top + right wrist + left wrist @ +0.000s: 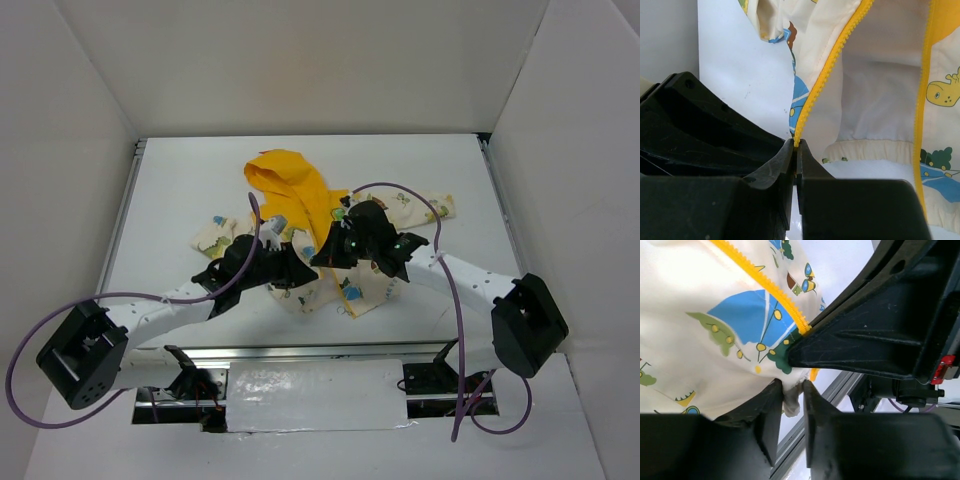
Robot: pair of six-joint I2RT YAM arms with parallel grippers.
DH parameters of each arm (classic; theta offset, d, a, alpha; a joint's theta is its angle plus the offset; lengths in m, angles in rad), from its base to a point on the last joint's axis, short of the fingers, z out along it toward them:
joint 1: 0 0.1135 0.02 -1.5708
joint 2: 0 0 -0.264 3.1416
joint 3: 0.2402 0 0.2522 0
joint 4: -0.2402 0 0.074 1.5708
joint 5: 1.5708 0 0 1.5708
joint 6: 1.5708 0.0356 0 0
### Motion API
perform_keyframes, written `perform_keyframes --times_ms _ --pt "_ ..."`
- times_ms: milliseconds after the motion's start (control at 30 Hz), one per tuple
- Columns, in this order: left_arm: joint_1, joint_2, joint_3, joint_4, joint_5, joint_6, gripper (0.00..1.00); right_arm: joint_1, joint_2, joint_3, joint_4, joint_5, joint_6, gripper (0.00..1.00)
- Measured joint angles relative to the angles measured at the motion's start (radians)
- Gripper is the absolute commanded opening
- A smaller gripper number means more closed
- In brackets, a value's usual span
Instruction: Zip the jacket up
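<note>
The cream jacket (375,285) with cartoon prints lies open in the middle of the table, its yellow hood (285,180) toward the back. My left gripper (290,268) is closing on a fold of the jacket's cream bottom hem (791,399), right beside the lower end of one yellow zip row (771,287). My right gripper (335,250) is shut on the lower end of that zip row (832,65). The other zip row (926,100) runs apart on the right, past the white lining (880,100). The two grippers nearly touch; the right one's black body (880,335) fills the upper right of the left wrist view.
The white table (180,200) is walled in white on three sides. A metal rail (300,352) runs along the near edge, also seen under the left fingers (835,390). Purple cables (455,300) loop from both arms. One sleeve (425,210) stretches out to the right.
</note>
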Motion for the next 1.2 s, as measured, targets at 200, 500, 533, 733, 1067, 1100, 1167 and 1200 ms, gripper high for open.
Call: perform_keyframes --times_ms 200,500,533,733,1067,1100,1167,1200 --pt "-0.002 0.002 -0.002 0.020 0.018 -0.014 0.00 0.000 0.001 0.000 0.002 0.000 0.005 0.24" --pt "-0.002 -0.009 -0.022 0.002 0.001 -0.019 0.00 -0.009 -0.064 -0.001 -0.064 0.061 -0.021 0.72" --pt "-0.002 -0.023 -0.025 -0.019 -0.012 -0.019 0.00 -0.011 -0.094 -0.001 -0.087 0.085 -0.032 0.72" --pt "0.000 -0.161 -0.032 -0.203 -0.142 -0.022 0.00 -0.011 -0.222 -0.006 -0.243 0.200 -0.124 0.71" --pt "0.007 -0.267 -0.043 -0.378 -0.256 -0.044 0.00 0.142 -0.065 -0.005 -0.560 0.439 -0.112 0.67" --pt "0.007 -0.267 -0.043 -0.383 -0.257 -0.044 0.00 0.154 -0.053 -0.005 -0.573 0.451 -0.109 0.67" --pt "0.008 -0.267 -0.045 -0.388 -0.257 -0.043 0.00 0.171 -0.031 -0.008 -0.583 0.467 -0.104 0.66" --pt "0.008 -0.267 -0.046 -0.389 -0.257 -0.042 0.00 0.177 -0.017 -0.010 -0.584 0.475 -0.103 0.66"
